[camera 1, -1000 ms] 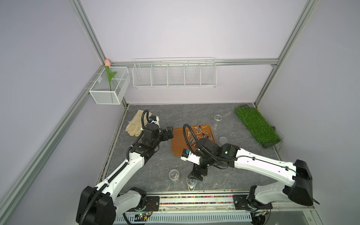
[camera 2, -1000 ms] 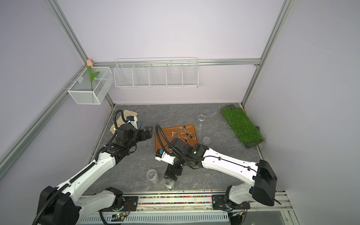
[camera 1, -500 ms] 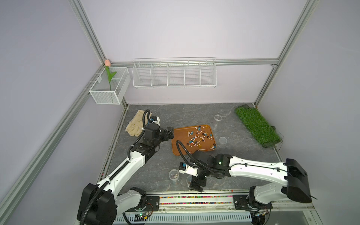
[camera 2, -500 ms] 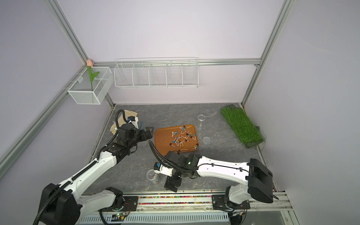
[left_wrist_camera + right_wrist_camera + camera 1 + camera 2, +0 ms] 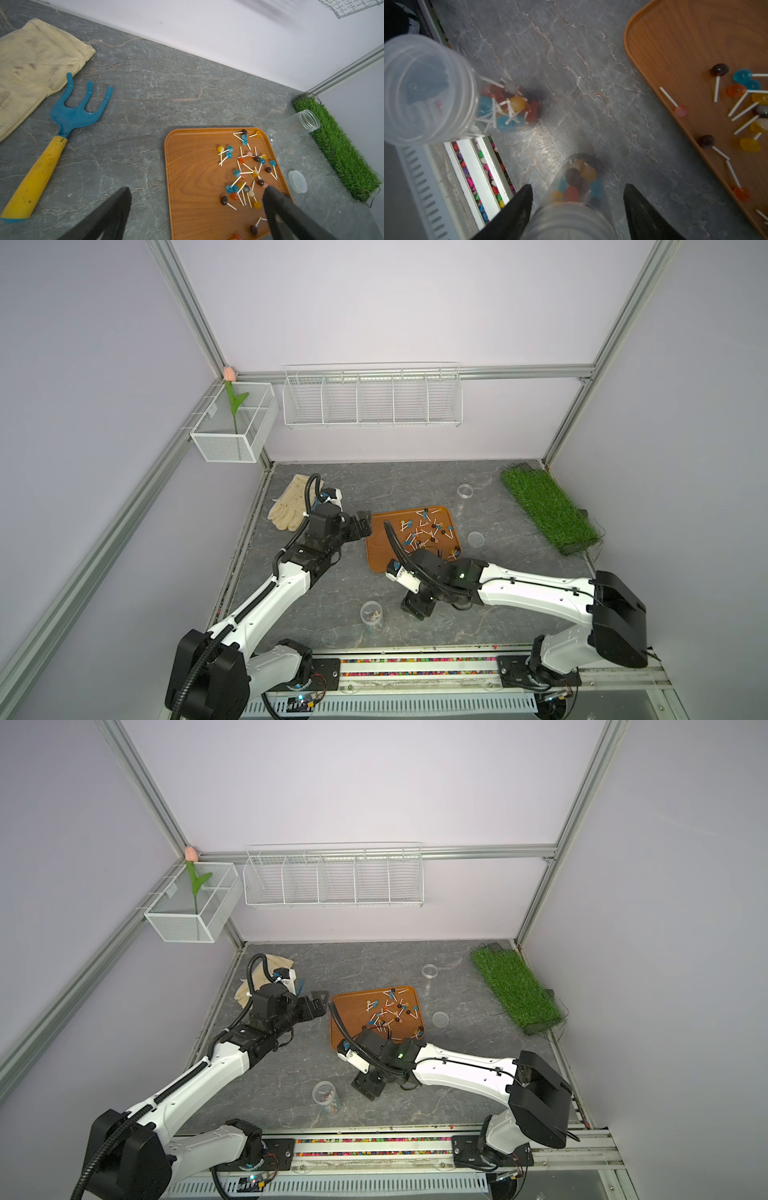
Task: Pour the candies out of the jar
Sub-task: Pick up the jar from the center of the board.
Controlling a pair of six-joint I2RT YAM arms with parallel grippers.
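**Q.** What is hidden, cut off or unclear?
**A.** From left to right in both top views: the glove, at left centre, is partly crossed by the left arm's cable. The second jar, at lower centre, is seen whole. The jar, blurred and cut off by the frame edge in the right wrist view, is covered in both top views by the right gripper.

**Q.** Where are the candies relative to the grippers?
**A.** On the right half of the tray, loose candies are scattered, to the right of the left gripper. The candies of the jar are piled at its bottom and are seen between the right gripper's fingers. More are seen in the second jar, just left of that gripper.

**Q.** How do the grippers stand?
**A.** The left gripper is spread to its widest at the tray's left edge, and nothing is held. The right gripper's jaws are set partway apart, astride the jar near its mouth. The table is seen between the jar and one finger, so no closed hold is shown. Contact at the other finger cannot be told.
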